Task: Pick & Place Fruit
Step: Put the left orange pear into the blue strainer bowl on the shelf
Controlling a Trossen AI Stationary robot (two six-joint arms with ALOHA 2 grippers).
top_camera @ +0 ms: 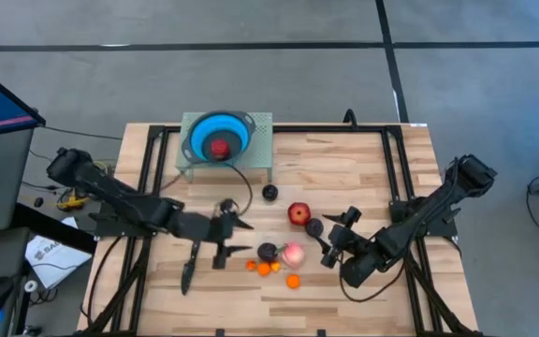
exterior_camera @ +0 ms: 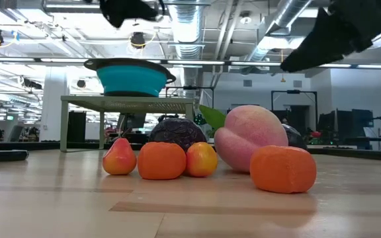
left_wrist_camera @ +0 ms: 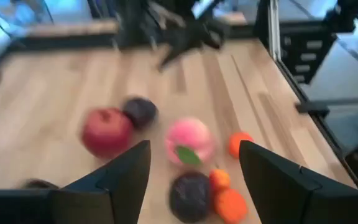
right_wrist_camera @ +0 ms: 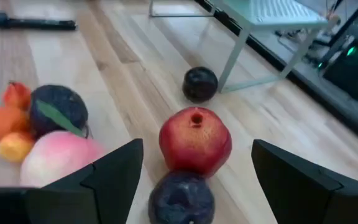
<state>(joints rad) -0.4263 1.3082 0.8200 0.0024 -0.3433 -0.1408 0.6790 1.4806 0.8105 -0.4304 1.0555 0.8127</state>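
I saw both end effectors released: the left end effector (top_camera: pixel 235 237) hovered beside the small round fruit (top_camera: pixel 282 258), the right end effector (top_camera: pixel 330 238) near the red pomegranate (top_camera: pixel 298 214).

1. The left gripper (top_camera: pixel 235 227) hangs open over the table (top_camera: pixel 344 159), with the fruit cluster (top_camera: pixel 279 260) just to its right.
2. The right gripper (top_camera: pixel 337 237) stands open on the cluster's far side, the pomegranate (top_camera: pixel 298 214) just ahead of its fingers.
3. Behind the left gripper, the bowl (top_camera: pixel 219 137) sits on a raised stand (top_camera: pixel 255 159), one fruit (top_camera: pixel 219 147) inside.
4. The knife (top_camera: pixel 188 269) lies below the left gripper.
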